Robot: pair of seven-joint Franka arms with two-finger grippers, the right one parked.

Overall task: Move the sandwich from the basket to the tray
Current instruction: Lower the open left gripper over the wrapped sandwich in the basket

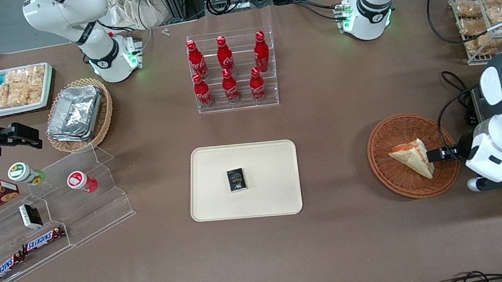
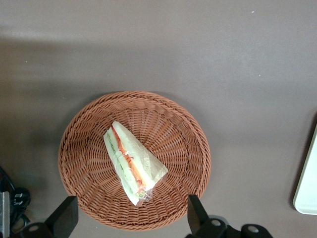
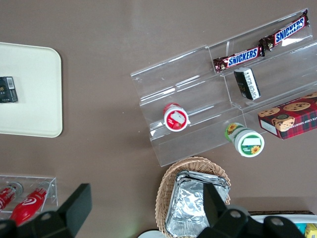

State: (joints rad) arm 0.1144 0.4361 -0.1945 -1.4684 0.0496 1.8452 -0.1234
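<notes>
The sandwich (image 1: pixel 412 156) lies flat in the basket (image 1: pixel 397 180), toward the working arm's end of the table (image 1: pixel 342 245). The gripper (image 2: pixel 130 218) hovers above the basket's edge, jaws spread wide and empty, both fingers well above the level of the sandwich, not touching it. The tray (image 1: pixel 268 201) sits at the table's middle, well apart from the basket, carrying a small black box (image 1: pixel 236 180).
</notes>
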